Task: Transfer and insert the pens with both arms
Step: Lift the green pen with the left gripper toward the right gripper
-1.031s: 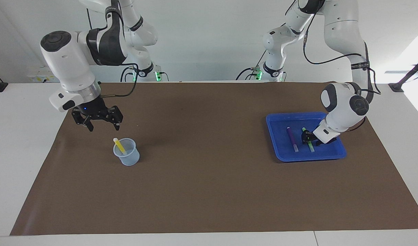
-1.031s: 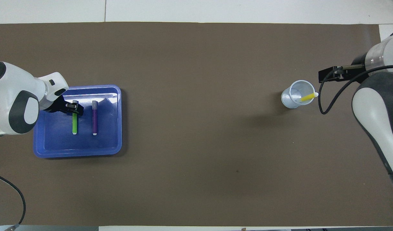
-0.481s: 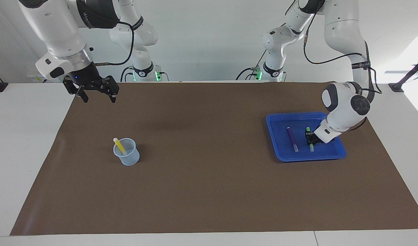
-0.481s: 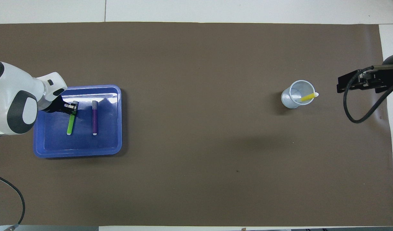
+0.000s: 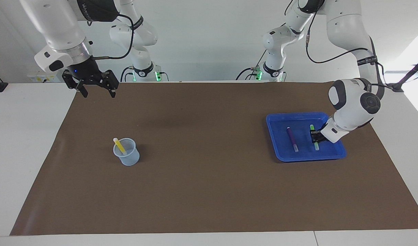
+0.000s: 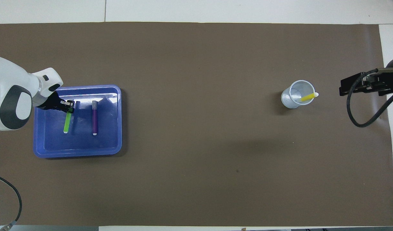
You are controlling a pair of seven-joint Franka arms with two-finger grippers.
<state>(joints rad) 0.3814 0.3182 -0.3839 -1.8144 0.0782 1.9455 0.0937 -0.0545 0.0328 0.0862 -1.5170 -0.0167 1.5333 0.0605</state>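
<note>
The left hand (image 5: 316, 136) was inside the blue tray (image 5: 278, 150) at the left arm's end of the tabletop (image 5: 209, 191), its fingers clamped on the green pen (image 6: 67, 122). That pen slanted slightly and cast a shadow on the tray floor beside it. It sat well in from the tray's wall on the left arm's side, so there was open tray floor there. The purple pen (image 6: 94, 117) lay flat in the tray, apart from the green one, with bare tray floor between them and around its ends.

The right hand (image 5: 95, 89) hung high with its fingers spread wide and nothing in them, over the mat at the right arm's end. The pale cup (image 5: 126, 156) stood well apart from it on open brown mat, the yellow pen (image 5: 119, 145) leaning inside against the rim. The whole middle of the tabletop between cup and tray lay open.
</note>
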